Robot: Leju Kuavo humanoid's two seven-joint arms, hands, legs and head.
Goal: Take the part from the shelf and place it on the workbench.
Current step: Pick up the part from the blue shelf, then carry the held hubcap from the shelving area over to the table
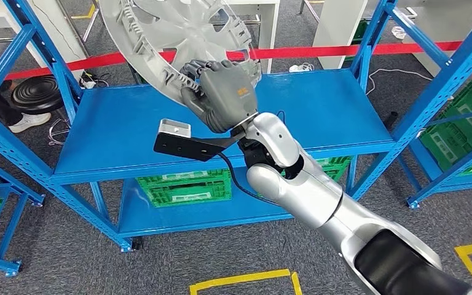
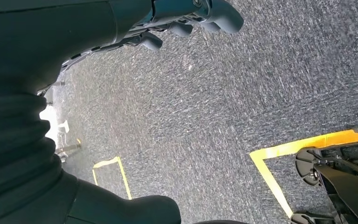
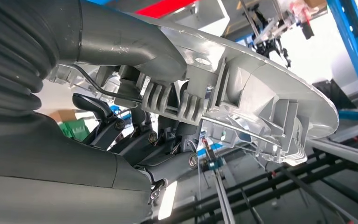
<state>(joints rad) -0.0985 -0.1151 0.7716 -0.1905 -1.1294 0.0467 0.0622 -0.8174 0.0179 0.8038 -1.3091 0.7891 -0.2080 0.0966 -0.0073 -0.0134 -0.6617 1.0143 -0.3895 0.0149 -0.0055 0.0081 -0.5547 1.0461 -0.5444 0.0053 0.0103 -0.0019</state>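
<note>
Part: round silver-grey plastic wheel cover (image 1: pixel 178 37), tilted, held above the blue metal shelf (image 1: pixel 117 129), clear of its top board.
Right hand (image 1: pixel 221 92): grey, fingers clamped on the cover's lower rim; thumb on one face, darker fingers on the other.
Right wrist view: ribbed underside of the cover (image 3: pixel 242 98) with clips along the rim; thumb (image 3: pixel 121 39) pressed on top, fingers (image 3: pixel 135 135) curled beneath.
Left hand (image 2: pixel 191 18): hanging over grey carpet (image 2: pixel 205 107) with yellow floor tape (image 2: pixel 279 154); fingers loosely curled, holding nothing.
Containers: green plastic crates (image 1: pixel 184 187) on the shelf's lower board; contents cannot be told.
Behind: red barrier tape (image 1: pixel 344 50).
</note>
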